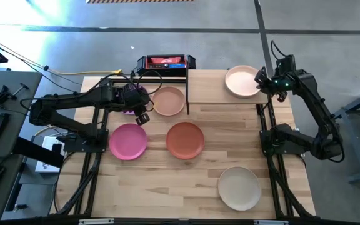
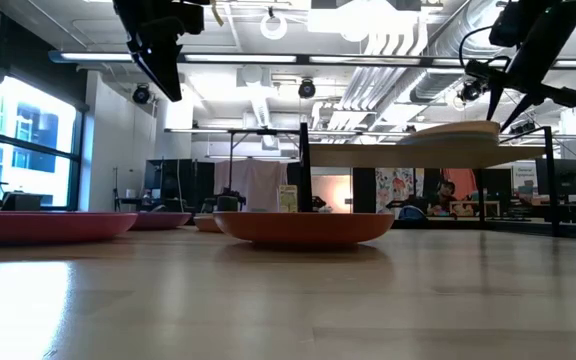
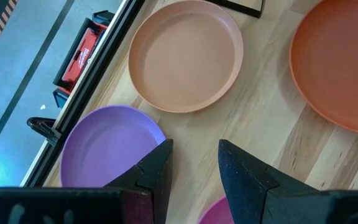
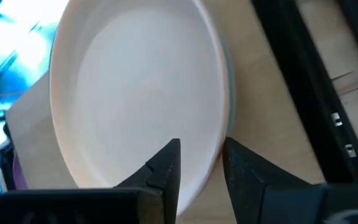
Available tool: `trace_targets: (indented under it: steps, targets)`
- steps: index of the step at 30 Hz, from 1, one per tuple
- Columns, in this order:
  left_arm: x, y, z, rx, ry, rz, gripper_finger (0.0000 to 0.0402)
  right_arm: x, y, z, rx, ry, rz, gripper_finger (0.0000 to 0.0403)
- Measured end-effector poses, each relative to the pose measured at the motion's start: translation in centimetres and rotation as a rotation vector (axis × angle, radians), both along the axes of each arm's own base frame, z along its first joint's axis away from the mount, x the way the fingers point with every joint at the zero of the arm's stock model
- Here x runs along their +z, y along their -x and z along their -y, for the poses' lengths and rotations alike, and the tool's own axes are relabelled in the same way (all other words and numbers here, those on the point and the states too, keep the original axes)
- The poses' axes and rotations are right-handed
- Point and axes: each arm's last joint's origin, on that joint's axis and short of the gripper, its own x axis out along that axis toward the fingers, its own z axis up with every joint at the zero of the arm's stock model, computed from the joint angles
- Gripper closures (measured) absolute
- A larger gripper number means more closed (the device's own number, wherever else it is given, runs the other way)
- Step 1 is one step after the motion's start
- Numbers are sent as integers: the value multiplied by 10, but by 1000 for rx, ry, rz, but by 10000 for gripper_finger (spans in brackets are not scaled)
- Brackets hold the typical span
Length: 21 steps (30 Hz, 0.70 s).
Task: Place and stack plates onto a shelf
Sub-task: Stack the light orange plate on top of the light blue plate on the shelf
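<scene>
On the light-wood shelf (image 1: 208, 87) at the table's far right lies a pale pink plate (image 1: 242, 81); a teal rim (image 4: 230, 74) shows under it. My right gripper (image 4: 201, 171) is open, one finger on each side of that plate's right rim. My left gripper (image 3: 194, 168) hangs open and empty above the table, between the purple plate (image 3: 107, 149), the tan plate (image 1: 169, 100) and the pink plate (image 1: 128, 141). A terracotta plate (image 1: 185, 140) and a beige plate (image 1: 239, 187) rest flat on the tabletop.
A red and black box (image 1: 164, 61) sits beyond the table's far edge. The shelf's black post (image 1: 187, 94) stands right beside the tan plate. Dark frame rails (image 1: 267, 125) run along both table sides. Bare wood lies at the near left.
</scene>
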Motion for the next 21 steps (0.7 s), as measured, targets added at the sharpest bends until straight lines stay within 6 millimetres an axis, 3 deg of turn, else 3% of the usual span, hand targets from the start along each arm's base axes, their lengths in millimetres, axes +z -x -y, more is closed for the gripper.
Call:
trace_targets:
  steps: [21]
  targets:
    - [0,0,0,0,-1,5,284,6,2,-11,1,15,36,320]
